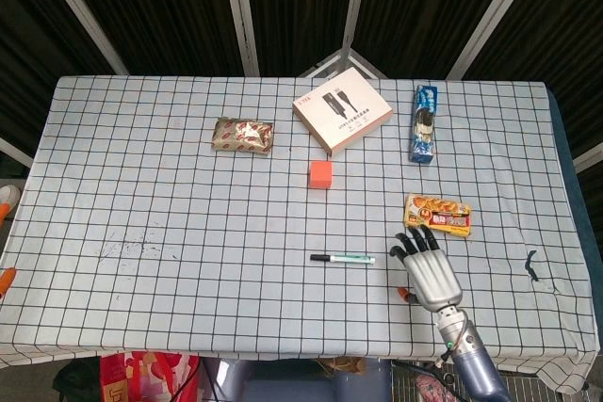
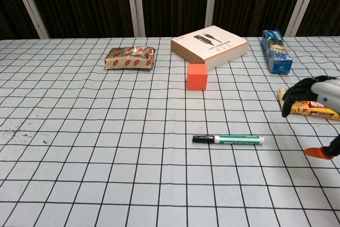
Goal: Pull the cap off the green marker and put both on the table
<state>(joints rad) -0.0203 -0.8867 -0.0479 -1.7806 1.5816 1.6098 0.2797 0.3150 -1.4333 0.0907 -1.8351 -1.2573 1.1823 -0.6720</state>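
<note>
The right hand (image 1: pixel 429 265), silver with black fingers, hovers at lower right of the head view, palm down, fingers spread, holding nothing. The capped green marker (image 1: pixel 343 258) lies flat just left of it, at lower centre.

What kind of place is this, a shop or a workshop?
Most likely a robot test setup, not a shop. A table with a gridded cloth holds a few scattered items: a green marker, an orange cube, snack packs. A mechanical right hand reaches in.
</note>
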